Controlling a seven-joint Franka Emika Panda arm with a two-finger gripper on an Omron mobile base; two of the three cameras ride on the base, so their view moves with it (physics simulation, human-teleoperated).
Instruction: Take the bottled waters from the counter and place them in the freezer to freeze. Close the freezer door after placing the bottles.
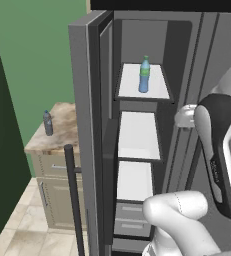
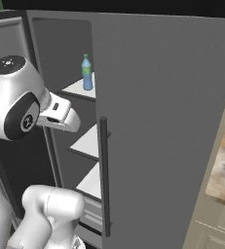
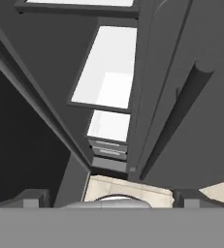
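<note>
A clear blue bottle (image 1: 144,75) with a green cap stands upright on the top white shelf (image 1: 129,85) of the open freezer (image 1: 137,150). A dark bottle (image 1: 47,123) stands on the counter (image 1: 62,125). The gripper's (image 3: 111,196) jaws are spread wide, holding nothing

Matt grey metal-look freezer door (image 1: 89,135) with a smooth dark bar handle (image 1: 73,195), smooth white shelves (image 1: 143,82), clear blue plastic bottle (image 1: 144,75), dark plastic bottle (image 1: 47,123), polished marbled stone counter (image 1: 62,125), glossy floor tiles (image 1: 22,235)
</note>
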